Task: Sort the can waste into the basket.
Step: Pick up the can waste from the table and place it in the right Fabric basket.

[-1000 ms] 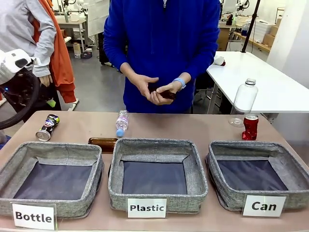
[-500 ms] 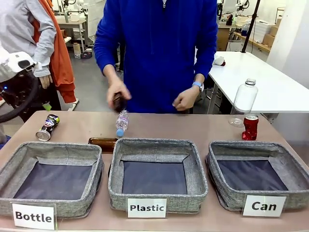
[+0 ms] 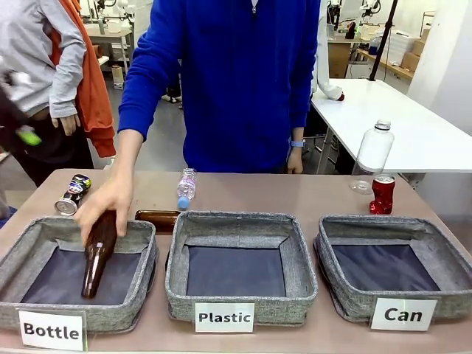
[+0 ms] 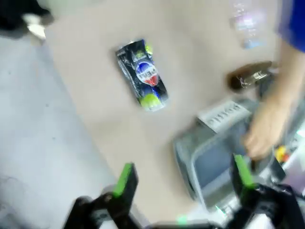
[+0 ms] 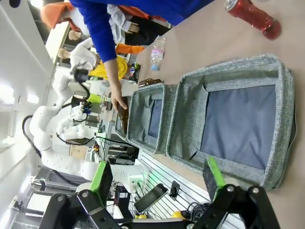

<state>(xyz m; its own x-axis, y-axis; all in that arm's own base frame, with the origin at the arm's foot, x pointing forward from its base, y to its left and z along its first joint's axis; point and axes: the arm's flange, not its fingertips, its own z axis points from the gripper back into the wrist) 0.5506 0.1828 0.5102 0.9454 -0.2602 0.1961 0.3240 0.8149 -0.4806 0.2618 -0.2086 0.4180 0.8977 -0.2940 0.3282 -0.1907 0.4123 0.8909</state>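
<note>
The red can (image 3: pixel 382 194) stands upright at the far right of the table, just behind the grey basket labelled "Can" (image 3: pixel 354 301). In the right wrist view the red can (image 5: pixel 250 14) lies beyond that basket (image 5: pixel 228 67), and my right gripper (image 5: pixel 157 179) is open, held off its near side. The black can (image 3: pixel 72 193) lies on its side at the far left. In the left wrist view my left gripper (image 4: pixel 183 176) is open above the table edge, short of the black can (image 4: pixel 143 74). The left arm (image 3: pixel 18 110) is a blur at the left edge.
A person's hand (image 3: pixel 109 203) lowers a brown bottle (image 3: pixel 97 254) into the "Bottle" basket (image 3: pixel 140 287). Another brown bottle (image 3: pixel 156 219) lies behind the "Plastic" basket (image 3: pixel 240 302). A small plastic bottle (image 3: pixel 186 187) lies mid-table, and a tall clear bottle (image 3: pixel 373 151) stands far right.
The person carried the brown bottle from in front of their body down and left into the "Bottle" basket. My left arm shifted at the left edge and is now blurred.
</note>
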